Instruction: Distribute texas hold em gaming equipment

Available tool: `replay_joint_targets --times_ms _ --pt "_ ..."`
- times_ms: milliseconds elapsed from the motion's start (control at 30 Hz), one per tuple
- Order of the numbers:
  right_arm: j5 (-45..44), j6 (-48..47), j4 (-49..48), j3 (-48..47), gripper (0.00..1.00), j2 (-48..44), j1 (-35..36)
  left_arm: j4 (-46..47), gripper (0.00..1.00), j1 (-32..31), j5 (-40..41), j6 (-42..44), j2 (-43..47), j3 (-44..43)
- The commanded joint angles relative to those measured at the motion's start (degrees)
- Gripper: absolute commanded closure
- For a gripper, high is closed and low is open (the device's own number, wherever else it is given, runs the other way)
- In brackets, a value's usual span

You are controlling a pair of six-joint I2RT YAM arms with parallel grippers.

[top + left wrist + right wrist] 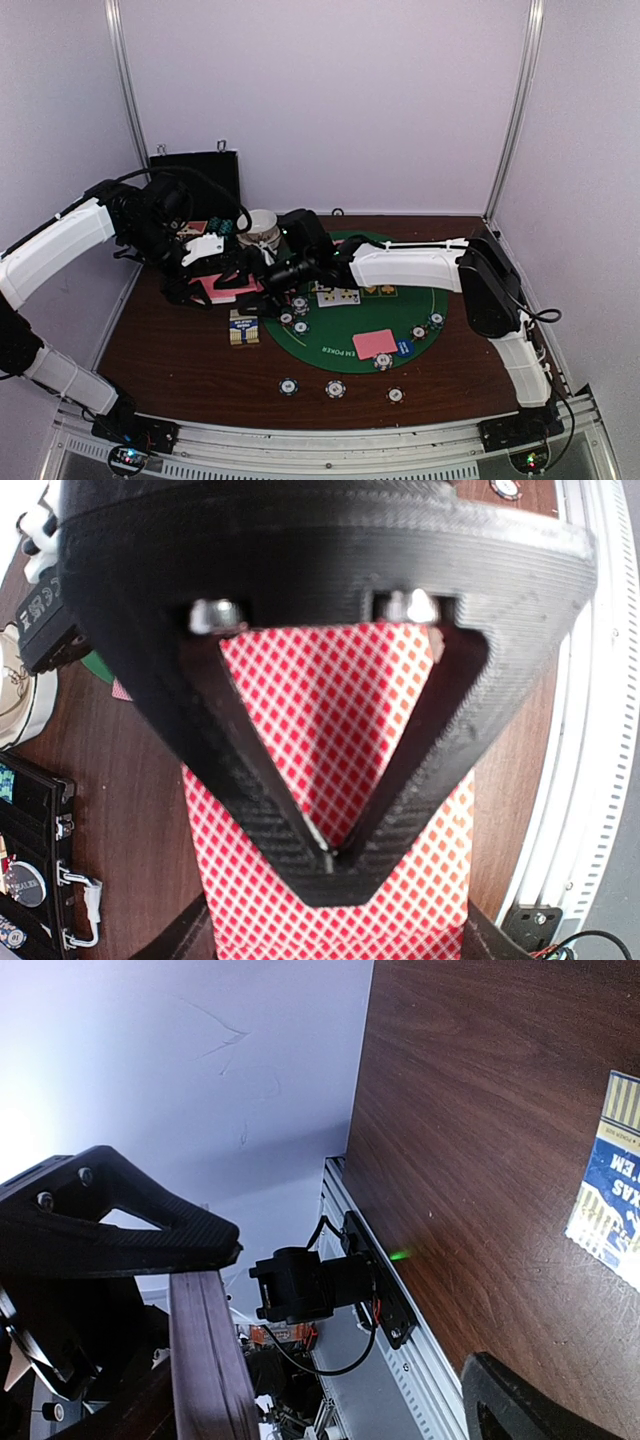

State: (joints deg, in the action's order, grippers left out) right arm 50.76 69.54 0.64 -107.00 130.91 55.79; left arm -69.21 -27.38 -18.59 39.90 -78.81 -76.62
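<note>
1. The table (170,360) has bare wood along its front edge, while the mat (345,345) is crowded on its left.
2. Both arms meet at the left, so I'd move 1 at a time.
3. My left tool (222,283) grips the cards (330,720) above the table's left side. My right tool (258,285) is spread open just beside them. I'd pinch 1 card's edge and slide it out flat.
4. 3 chips (335,388) line the front, so I'd stay clear of them.
</note>
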Motion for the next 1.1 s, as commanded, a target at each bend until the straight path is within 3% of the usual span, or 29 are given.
replay_joint_targets --times_ms 0,367,800,1067 --pt "-0.7 -0.1 2.1 -2.3 0.03 -1.4 0.3 1.2 1.00 0.2 -1.5 -0.3 0.8 -1.3" --pt "-1.4 1.2 -0.3 -1.6 0.00 -2.7 -0.2 1.3 1.00 0.2 -1.6 -0.1 1.2 -0.8" --pt "-0.5 6.2 -5.1 -7.5 0.01 3.6 1.0 1.3 1.00 0.2 -2.0 -0.3 0.9 -1.3" --pt "-0.2 5.3 -6.4 -0.1 0.06 -0.3 -0.4 1.3 1.00 0.2 -1.8 0.0 1.1 -1.1"
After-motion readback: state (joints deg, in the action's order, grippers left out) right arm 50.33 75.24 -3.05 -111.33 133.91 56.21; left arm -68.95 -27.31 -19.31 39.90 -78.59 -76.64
